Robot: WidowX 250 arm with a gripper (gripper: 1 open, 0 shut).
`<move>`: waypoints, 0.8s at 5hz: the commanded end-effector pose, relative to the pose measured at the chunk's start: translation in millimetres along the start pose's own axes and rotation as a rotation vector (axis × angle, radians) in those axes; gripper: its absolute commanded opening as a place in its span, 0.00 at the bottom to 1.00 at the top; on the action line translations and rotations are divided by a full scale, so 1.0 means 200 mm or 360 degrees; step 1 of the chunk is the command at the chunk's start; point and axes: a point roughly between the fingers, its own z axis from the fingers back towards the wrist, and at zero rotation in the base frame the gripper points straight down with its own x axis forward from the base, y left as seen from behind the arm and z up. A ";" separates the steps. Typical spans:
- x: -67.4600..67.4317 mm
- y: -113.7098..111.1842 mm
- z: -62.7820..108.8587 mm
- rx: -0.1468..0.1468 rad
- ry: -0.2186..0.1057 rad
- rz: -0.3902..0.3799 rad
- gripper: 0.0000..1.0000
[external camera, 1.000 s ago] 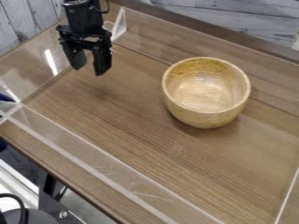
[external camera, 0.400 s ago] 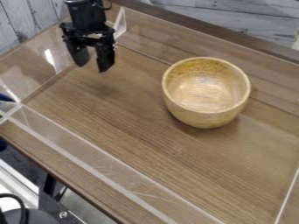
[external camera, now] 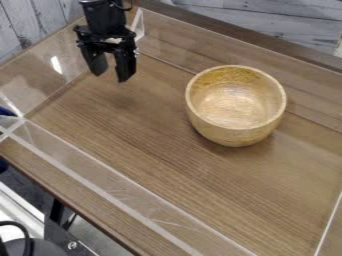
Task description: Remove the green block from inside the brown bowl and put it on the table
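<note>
Single camera view: claw (external camera: 108,68) hanging near the bench's (external camera: 160,150) far-left corner, pointing down, jaws spread wide, gripping nothing, well apart from the bowl (external camera: 235,104) toward the right edge. No green block visible; bowl's tan, grainy hollow looks bare, though the near wall hides part of the floor. Best to cross above the thick rim, centre over the hollow, then drop straight in, jaws kept clear of the walls.

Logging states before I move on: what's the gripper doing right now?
Gripper: open, holding nothing, hanging over the table away from the brown bowl.
</note>
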 end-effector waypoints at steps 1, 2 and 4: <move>0.05 -0.04 0.13 0.0050 -0.0123 -0.0059 1.00; 0.04 -0.11 0.16 0.0047 -0.0139 -0.0108 1.00; 0.04 -0.20 0.21 0.0049 -0.0156 -0.0170 1.00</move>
